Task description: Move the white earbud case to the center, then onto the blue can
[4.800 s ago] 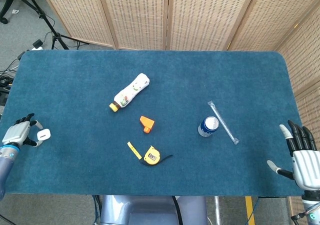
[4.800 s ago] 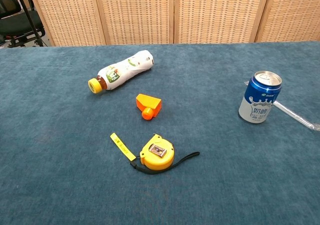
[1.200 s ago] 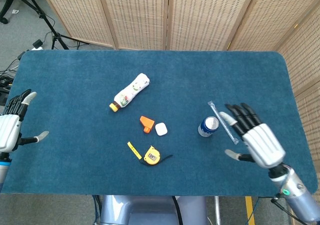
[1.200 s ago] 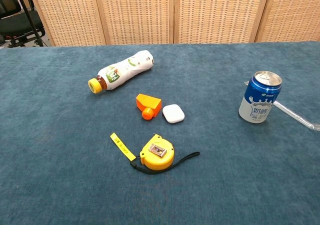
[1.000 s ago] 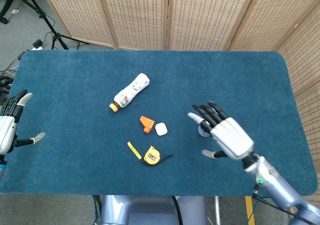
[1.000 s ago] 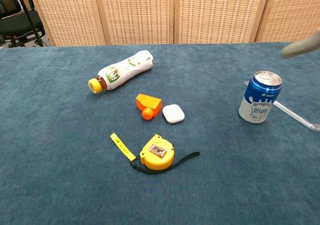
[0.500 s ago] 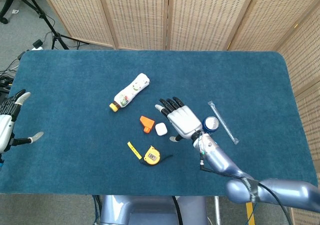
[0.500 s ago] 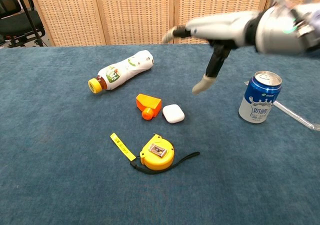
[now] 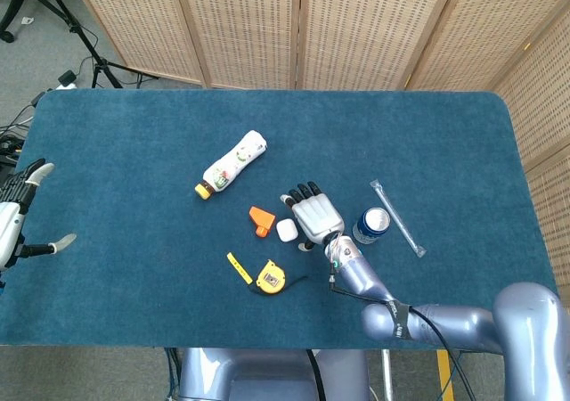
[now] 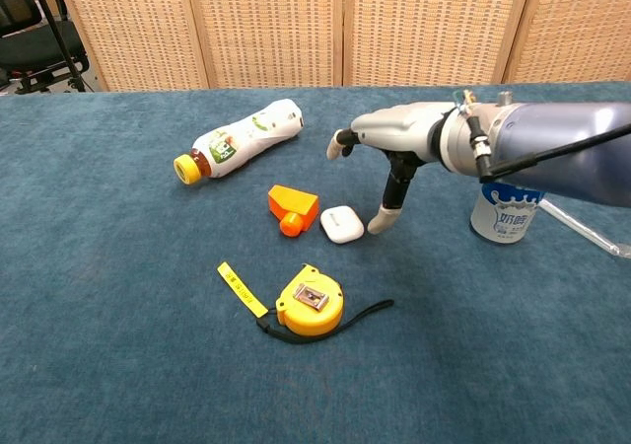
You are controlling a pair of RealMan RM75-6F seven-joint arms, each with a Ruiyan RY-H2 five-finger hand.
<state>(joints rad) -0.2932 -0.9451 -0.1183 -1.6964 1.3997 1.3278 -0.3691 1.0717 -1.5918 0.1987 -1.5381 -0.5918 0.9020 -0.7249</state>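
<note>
The white earbud case (image 9: 286, 230) (image 10: 341, 224) lies on the blue cloth near the table's middle, next to an orange block. My right hand (image 9: 313, 215) (image 10: 394, 140) hovers just right of it with its fingers spread; the thumb tip is down on the cloth just right of the case, holding nothing. The blue can (image 9: 370, 225) (image 10: 506, 212) stands upright to the right, partly hidden behind my forearm in the chest view. My left hand (image 9: 20, 216) stays open at the table's far left edge, seen only in the head view.
An orange block (image 9: 261, 219) (image 10: 293, 208) touches the case's left side. A yellow tape measure (image 9: 270, 278) (image 10: 311, 303) lies in front, a white bottle (image 9: 232, 164) (image 10: 241, 137) on its side behind. A clear wrapped straw (image 9: 397, 217) lies right of the can.
My right hand has moved left from the table's right side, past the can, and come down just right of the earbud case. The case, which my left hand brought to the middle, has stayed put.
</note>
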